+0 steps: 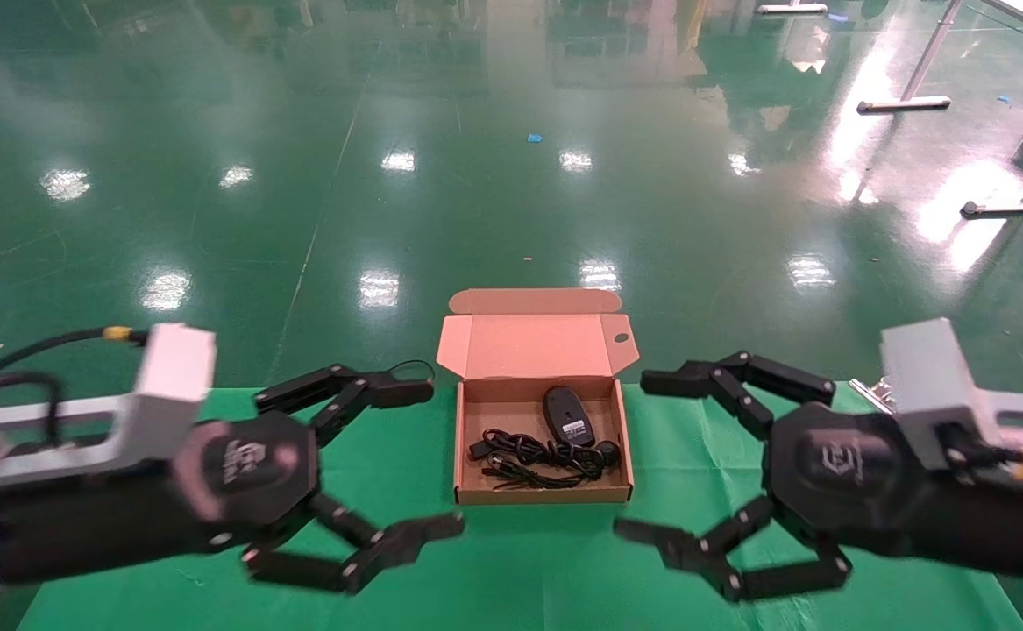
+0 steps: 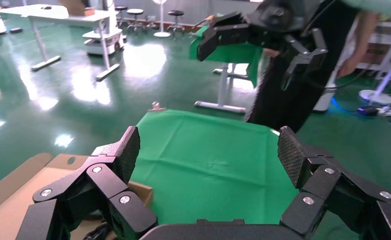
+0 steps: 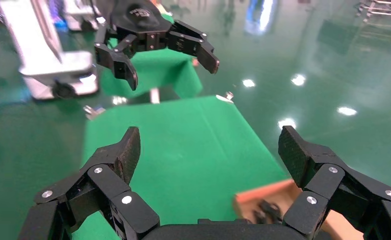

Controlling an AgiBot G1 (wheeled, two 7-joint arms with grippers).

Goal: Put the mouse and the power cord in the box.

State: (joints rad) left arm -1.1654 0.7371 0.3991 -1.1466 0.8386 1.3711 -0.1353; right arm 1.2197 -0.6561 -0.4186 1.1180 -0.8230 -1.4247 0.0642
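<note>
The box (image 1: 543, 495) lies open in the middle of the green cloth, its flap lid (image 1: 536, 343) standing up at the far side. Inside it the black mouse (image 1: 566, 414) rests toward the back, and the power cord (image 1: 546, 456) lies coiled across the front half. My left gripper (image 1: 428, 457) hovers open just left of the box, holding nothing. Opposite it, my right gripper (image 1: 649, 456) is open and empty just right of the box. The left wrist view shows my left gripper (image 2: 208, 150) and a box corner (image 2: 141, 192). In the right wrist view, my right gripper (image 3: 208, 150) frames a box corner (image 3: 263, 192).
The green cloth (image 1: 529, 561) covers the table, whose far edge runs just behind the box. A metal clip (image 1: 870, 390) holds the cloth at the far right corner. Beyond lies shiny green floor with table legs (image 1: 905, 96) at the back right.
</note>
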